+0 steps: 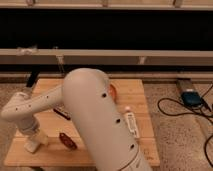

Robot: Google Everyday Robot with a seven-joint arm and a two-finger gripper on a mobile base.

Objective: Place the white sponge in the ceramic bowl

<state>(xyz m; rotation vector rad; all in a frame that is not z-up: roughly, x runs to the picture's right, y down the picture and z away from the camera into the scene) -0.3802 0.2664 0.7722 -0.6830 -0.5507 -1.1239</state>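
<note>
My gripper (34, 144) is low over the front left corner of the wooden table (132, 90), at the end of my white arm (95, 120), which fills the middle of the view. A pale off-white lump (30, 146) sits at the gripper's tip; I cannot tell whether it is the white sponge or part of the gripper. The orange-brown ceramic bowl (113, 92) shows only as a sliver behind my arm, near the table's back middle, far from the gripper.
A dark bar (62, 113) lies left of centre. A reddish-brown object (67, 141) lies just right of the gripper. A long slim white stick (131, 124) lies on the right half. A blue device (190, 98) with cables sits on the floor to the right.
</note>
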